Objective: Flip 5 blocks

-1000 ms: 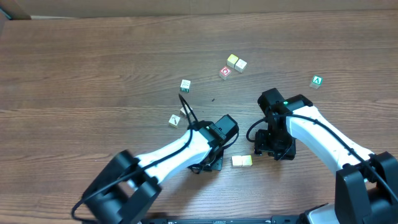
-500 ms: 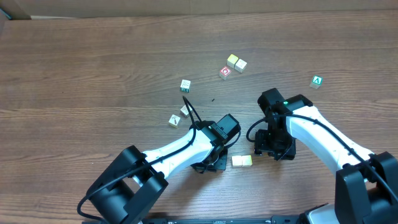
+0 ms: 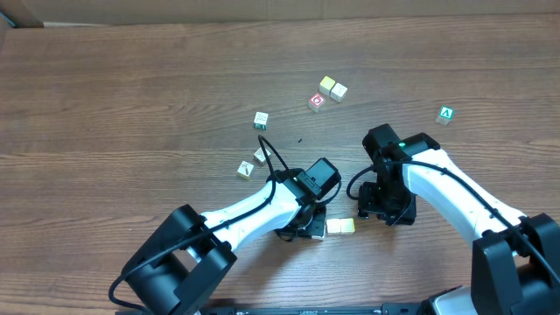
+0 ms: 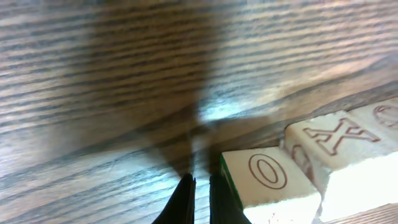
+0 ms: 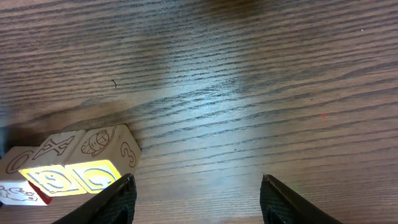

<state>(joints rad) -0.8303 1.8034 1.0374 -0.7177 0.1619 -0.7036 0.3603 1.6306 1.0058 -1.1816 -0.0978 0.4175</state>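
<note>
Risk: the left end effector (image 4: 199,198), fingertips shut together and empty, stands just beside the O block (image 4: 267,177). A push from there could slide the row of three blocks (image 3: 340,226) instead of tipping one, or disturb the adjoining X block (image 4: 336,140). The right end effector (image 5: 196,190) has its jaws apart and holds nothing. The row lies on the tabletop (image 3: 131,87) between both.

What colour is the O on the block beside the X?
Dark red outline on the cream block; clearest in the left wrist view.
</note>
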